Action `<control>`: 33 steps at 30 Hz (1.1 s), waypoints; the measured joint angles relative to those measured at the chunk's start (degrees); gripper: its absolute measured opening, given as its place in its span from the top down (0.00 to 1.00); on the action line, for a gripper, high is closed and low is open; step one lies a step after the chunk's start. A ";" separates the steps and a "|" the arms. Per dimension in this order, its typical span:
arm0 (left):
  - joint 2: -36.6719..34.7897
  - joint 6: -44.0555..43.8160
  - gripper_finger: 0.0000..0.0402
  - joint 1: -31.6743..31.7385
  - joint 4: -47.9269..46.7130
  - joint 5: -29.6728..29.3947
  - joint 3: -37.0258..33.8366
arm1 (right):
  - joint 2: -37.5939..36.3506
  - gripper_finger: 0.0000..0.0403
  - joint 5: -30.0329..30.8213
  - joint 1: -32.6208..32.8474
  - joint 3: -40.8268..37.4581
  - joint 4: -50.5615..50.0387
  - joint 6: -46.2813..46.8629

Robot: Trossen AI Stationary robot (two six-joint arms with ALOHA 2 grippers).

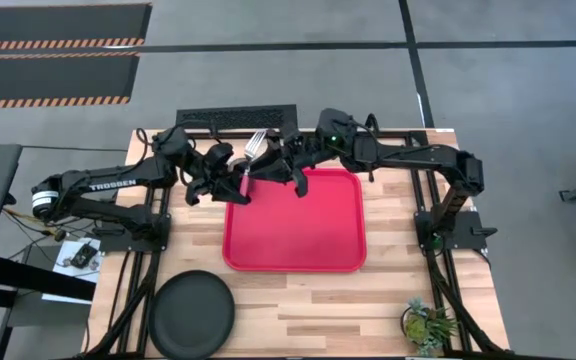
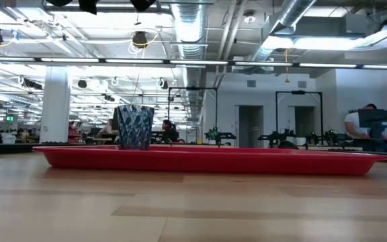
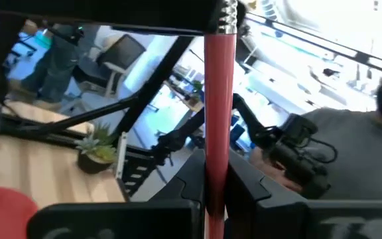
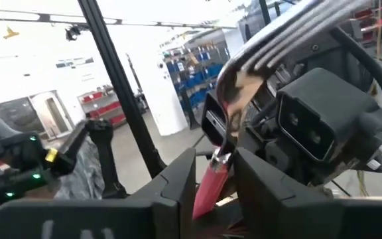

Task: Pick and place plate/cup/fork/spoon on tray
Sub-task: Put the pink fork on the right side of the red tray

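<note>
The fork (image 1: 256, 146), with silver tines and a red handle, is held in the air over the far left corner of the red tray (image 1: 298, 240). My left gripper (image 1: 230, 178) and my right gripper (image 1: 273, 165) meet there, the left shut on its handle, the right part open around it. The dark tumbler cup (image 2: 134, 128) stands upright on the tray's floor near that corner; in the high view the arms hide it. The black plate (image 1: 191, 312) lies flat on the table at the near left. The spoon is not in view. My left gripper pinches the fork's red handle (image 3: 217, 166) between its two fingers, which lie across the handle. The handle runs on past the fingers to the silver neck (image 3: 227, 16). The fork is clear of the tray. My right gripper has the red handle (image 4: 211, 182) between its two fingers, just below the silver neck (image 4: 225, 143). The handle lies against one finger (image 4: 181, 182). The tines (image 4: 290, 33) stick out beyond the fingers, tilted. The fork is lifted clear.
A small potted plant (image 1: 428, 325) stands at the table's near right corner. A black grille (image 1: 236, 120) lies along the far edge. Most of the tray's floor (image 2: 207, 160) is bare. Bare wood lies between the plate and the plant.
</note>
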 joint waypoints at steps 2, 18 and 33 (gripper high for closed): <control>0.00 -1.41 0.96 -0.01 1.37 0.11 0.00 | -0.04 0.70 -0.10 -0.02 0.00 0.15 0.15; 4.41 -9.67 0.96 -0.92 9.65 -1.61 0.35 | 1.53 0.60 -0.78 0.37 0.04 4.83 3.30; 7.34 -11.85 0.96 -1.21 16.33 0.30 1.22 | 1.64 0.81 -3.93 -0.13 0.02 7.15 3.62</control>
